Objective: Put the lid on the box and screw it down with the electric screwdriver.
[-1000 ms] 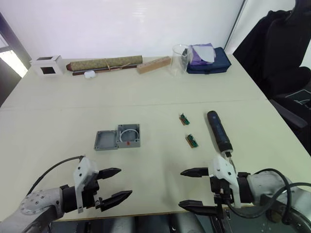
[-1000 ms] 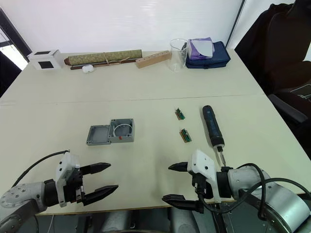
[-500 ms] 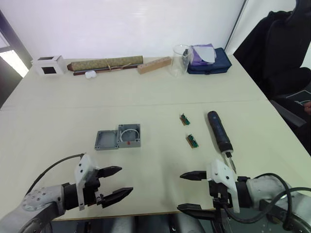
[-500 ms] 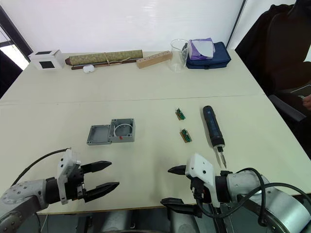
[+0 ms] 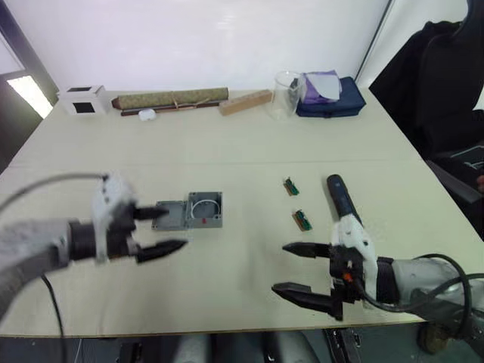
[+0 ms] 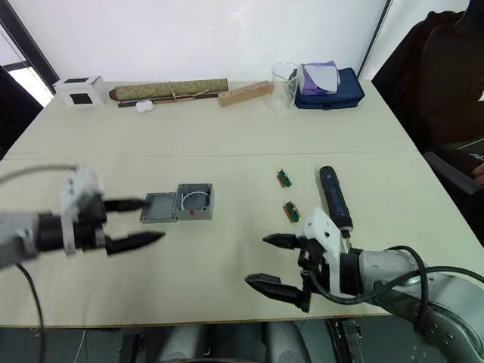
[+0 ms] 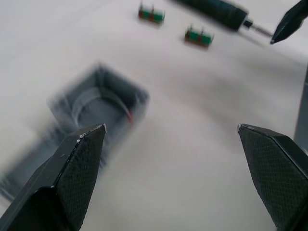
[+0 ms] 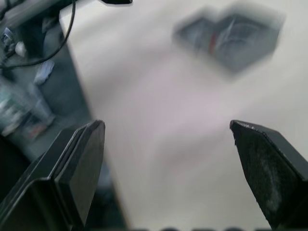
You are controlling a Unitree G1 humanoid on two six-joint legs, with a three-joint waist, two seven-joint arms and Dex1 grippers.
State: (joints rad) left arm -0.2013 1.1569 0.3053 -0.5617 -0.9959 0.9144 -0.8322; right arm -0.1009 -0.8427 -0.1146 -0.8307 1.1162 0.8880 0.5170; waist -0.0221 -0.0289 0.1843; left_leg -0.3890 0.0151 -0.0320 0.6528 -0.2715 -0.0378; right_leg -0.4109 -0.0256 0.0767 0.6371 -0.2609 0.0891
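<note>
the left gripper has moved up from the near table edge and now hangs, fingers apart and empty, just at 9 o'clock of the lid; i judge it is going to take the lid; the lid lies touching the box at its 9 o'clock; the right gripper is wide apart, empty, at 6 o'clock of the screwdriver; the left wrist view shows the ring inside the box closer, and two small green parts.
</note>
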